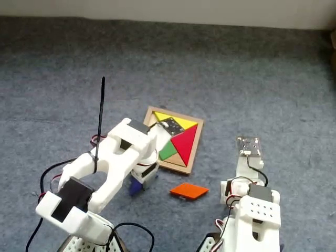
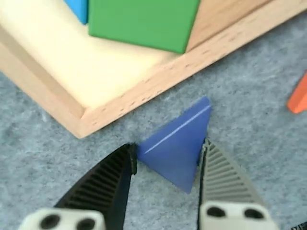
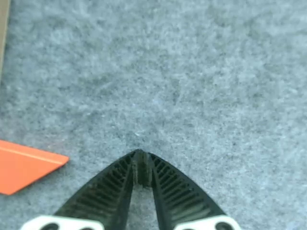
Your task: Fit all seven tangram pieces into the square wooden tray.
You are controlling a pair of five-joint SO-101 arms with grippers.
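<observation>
Grey felt-covered desk (image 1: 236, 68). Square wooden tray (image 1: 196, 147) at centre holds yellow triangle (image 1: 173, 118), red triangle (image 1: 185, 142), green piece (image 2: 144, 21) and light blue piece (image 2: 76, 7); tray corner by left arm bare. Left gripper (image 2: 168, 151) low at that corner, jaws pinching dark blue triangle (image 2: 175, 139) just beside rim. Orange parallelogram (image 1: 189, 190) flat on desk near of tray, between arms. Right gripper (image 3: 139, 158) right of it, jaws pressed together.

blue triangle (image 2: 175, 143) beside tray (image 2: 158, 88), orange piece (image 1: 189, 190) apart

Soft, even light; faint, diffuse shadows
</observation>
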